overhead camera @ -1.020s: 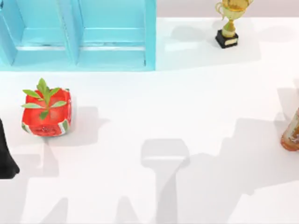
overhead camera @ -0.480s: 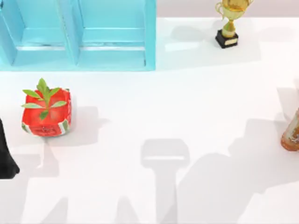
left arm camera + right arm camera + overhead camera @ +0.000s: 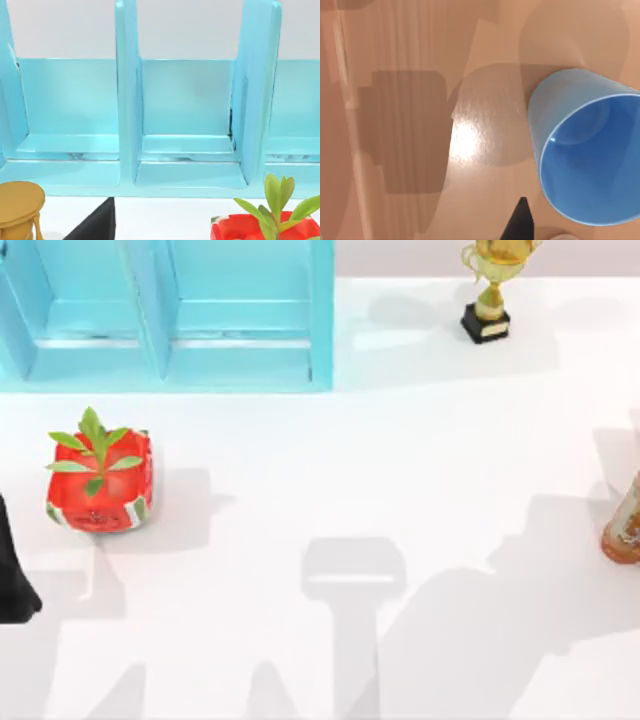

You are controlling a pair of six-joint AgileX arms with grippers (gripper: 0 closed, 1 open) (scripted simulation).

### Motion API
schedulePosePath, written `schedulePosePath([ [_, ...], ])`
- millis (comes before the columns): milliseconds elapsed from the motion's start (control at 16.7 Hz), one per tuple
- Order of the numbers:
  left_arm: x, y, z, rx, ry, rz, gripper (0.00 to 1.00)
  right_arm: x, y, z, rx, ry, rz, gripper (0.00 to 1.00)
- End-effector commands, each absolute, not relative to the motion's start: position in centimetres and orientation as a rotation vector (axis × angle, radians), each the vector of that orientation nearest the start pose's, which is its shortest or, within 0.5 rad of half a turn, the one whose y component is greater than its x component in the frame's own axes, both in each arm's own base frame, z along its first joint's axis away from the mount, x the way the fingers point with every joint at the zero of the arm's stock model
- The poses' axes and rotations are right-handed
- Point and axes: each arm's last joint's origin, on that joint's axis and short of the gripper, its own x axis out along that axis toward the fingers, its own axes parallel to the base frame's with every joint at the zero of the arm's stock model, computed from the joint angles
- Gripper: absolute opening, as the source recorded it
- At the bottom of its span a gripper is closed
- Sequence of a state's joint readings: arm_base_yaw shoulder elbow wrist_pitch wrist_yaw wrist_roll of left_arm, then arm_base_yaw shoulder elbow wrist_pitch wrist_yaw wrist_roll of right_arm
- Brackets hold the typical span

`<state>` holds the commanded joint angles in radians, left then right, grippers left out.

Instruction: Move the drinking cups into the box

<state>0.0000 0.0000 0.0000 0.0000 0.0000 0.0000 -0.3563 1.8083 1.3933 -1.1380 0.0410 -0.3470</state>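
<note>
So the blue cup [image 3: 582, 155] sits upright on the worktop [image 3: 400, 460], seen from the right wrist camera. The light blue box [image 3: 170, 315] fills the upper left of the top view, with a red plant pot [image 3: 100, 485] below it and a trophy [image 3: 490, 290] at upper right. Can't tell either gripper's state.

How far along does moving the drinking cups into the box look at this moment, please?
The box compartments in view hold no cups. A blue cup stands upright under the right wrist camera, apparently not gripped. Whether it was just approached or released, and how many cups remain, cannot be told.
</note>
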Motion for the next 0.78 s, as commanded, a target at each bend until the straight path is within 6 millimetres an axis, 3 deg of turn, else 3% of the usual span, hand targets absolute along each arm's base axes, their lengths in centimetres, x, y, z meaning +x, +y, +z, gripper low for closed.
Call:
schedulePosePath([
  [180,10.57,-0.12,16.00,0.000,0.000,0.000,1.00,31.76,-11.63,21.36,-0.030,1.568,-0.039,0.98],
  [240,10.57,-0.12,16.00,0.000,0.000,0.000,1.00,31.76,-11.63,21.36,-0.030,1.568,-0.039,1.00],
  [780,10.57,-0.12,16.00,0.000,0.000,0.000,1.00,31.79,-11.57,21.45,-0.032,1.567,-0.037,1.00],
])
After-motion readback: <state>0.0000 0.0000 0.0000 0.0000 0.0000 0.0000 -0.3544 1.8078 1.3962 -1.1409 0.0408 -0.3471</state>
